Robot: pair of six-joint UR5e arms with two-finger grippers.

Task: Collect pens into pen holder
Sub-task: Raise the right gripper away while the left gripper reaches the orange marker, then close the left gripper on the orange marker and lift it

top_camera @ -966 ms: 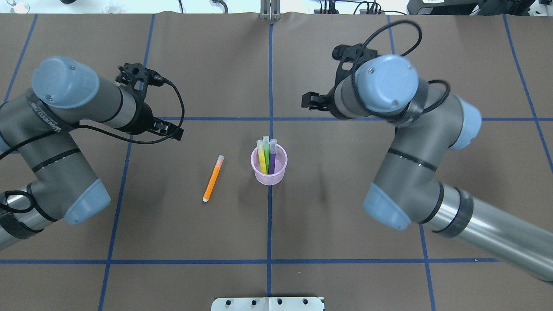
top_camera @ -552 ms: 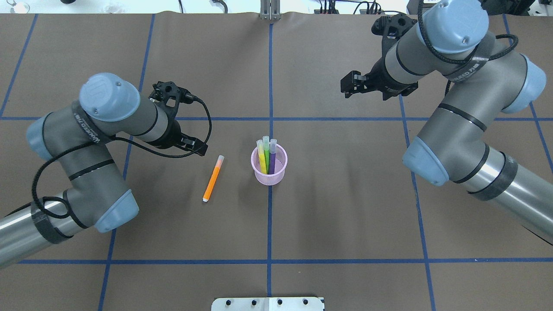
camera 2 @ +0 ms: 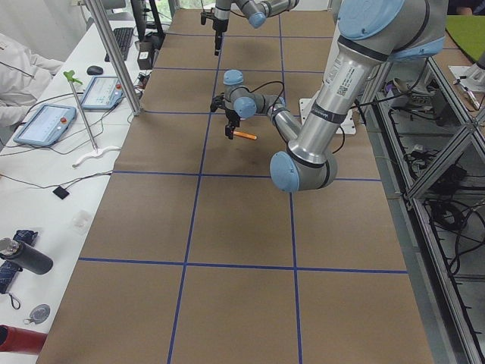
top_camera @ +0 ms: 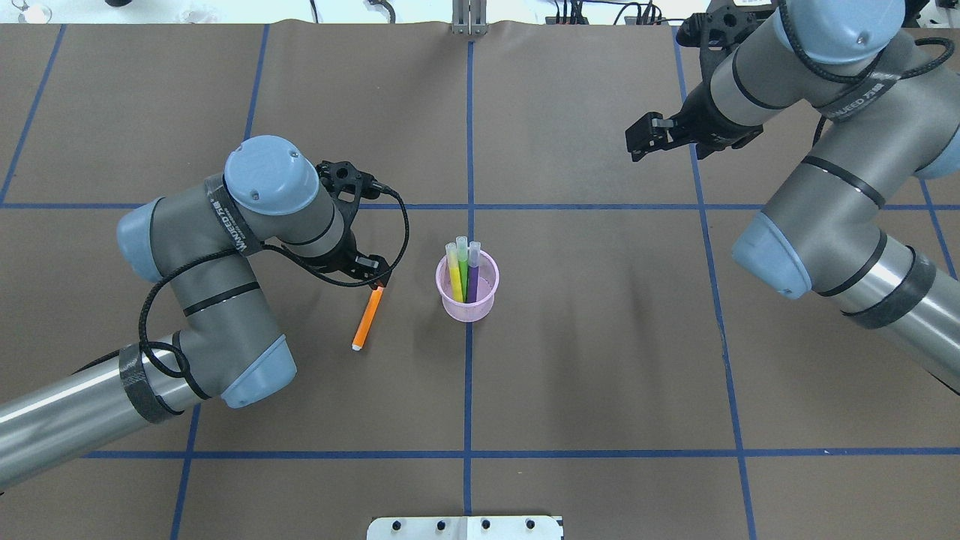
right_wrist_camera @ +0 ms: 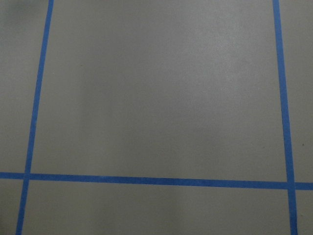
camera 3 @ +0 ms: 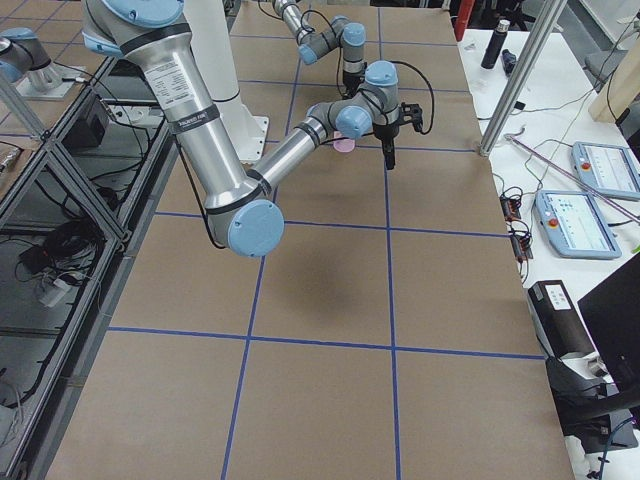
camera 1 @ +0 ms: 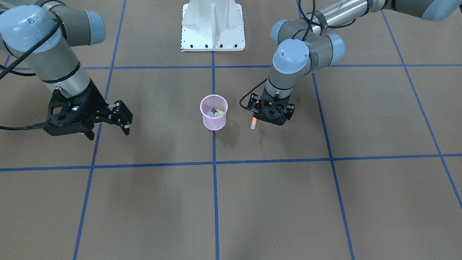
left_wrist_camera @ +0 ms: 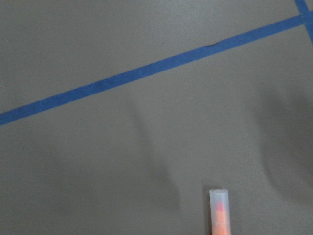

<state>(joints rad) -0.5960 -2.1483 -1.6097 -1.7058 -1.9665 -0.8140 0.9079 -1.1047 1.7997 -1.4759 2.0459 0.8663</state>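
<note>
1. A table covered in matte brown paper (top_camera: 600, 360) is marked into large squares by blue tape lines (top_camera: 469, 150).
2. The white metal robot base (camera 1: 213, 25) stands at the table's edge between the two arms.
3. Along the far side runs a white bench (camera 2: 68, 174) with two blue-edged tablets (camera 2: 47, 125), a dark bottle (camera 2: 23, 258) and loose cables. A white sleeve (camera 2: 17, 76) shows at its end.
4. One small pink wire-mesh cup (top_camera: 467, 292) stands upright on a blue line near the table's middle.
5. There are four pens. Three stand in the cup, caps up: the yellow pen (top_camera: 454, 279), the green pen (top_camera: 463, 276) and the purple pen (top_camera: 472, 279).
6. The fourth, the slim orange pen (top_camera: 367, 319), lies flat on the paper just beside the cup, on the left arm's side.
7. The left gripper (top_camera: 375, 271) hangs over the orange pen's capped end. Its fingers are spread and do not yet touch the pen.
8. The right gripper (camera 1: 127, 121) is held above bare paper, well apart from the cup, fingers spread and holding nothing.
</note>
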